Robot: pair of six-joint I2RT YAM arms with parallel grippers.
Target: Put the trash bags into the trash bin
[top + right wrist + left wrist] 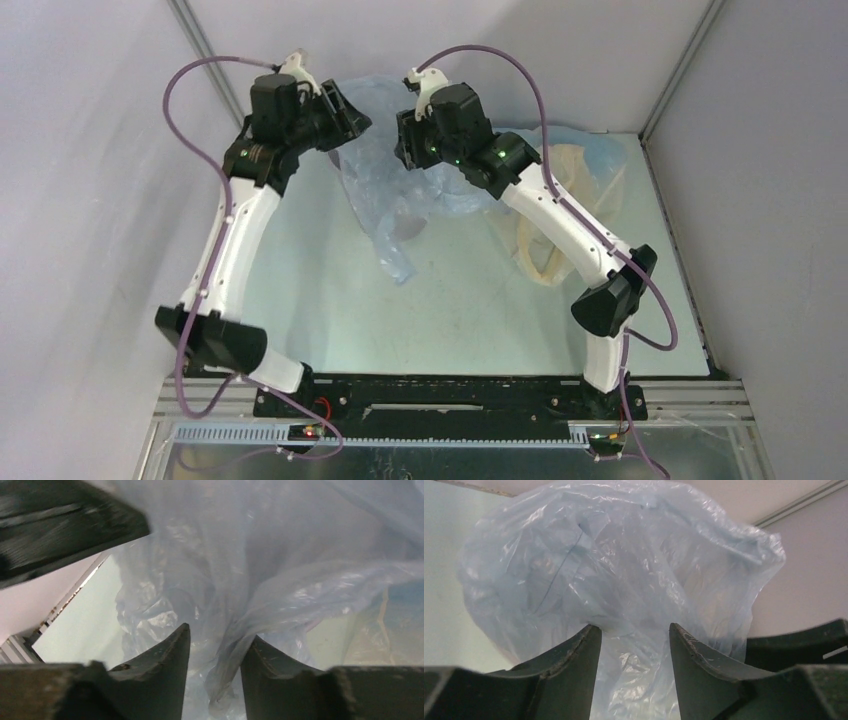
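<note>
- Pale blue trash bag [388, 190] is seen bunched at far centre of table [330, 290], betw. the two wrists, w/ a tail trailing toward the near side.
- Cream-yellow trash bag [540, 255] is shown clearly by top view only. It is laid flat at rt, partly under rt arm, near rt table edge.
- Left gripper [345, 118]: jaws are hidden from above. In wrist view [634, 672] they are seen spread, blue film [624, 570] bulging between them, no pinch seen.
- Right gripper [405, 148]: in wrist view [216, 647] jaws are seen apart. A twisted strand of the blue bag [280, 555] is run through the gap, touching one finger [280, 680], not clamped.
- Table is closed in by grey walls [80, 200] on left, far and rt sides.
- Open surface is left betw. the arms on the near side.
</note>
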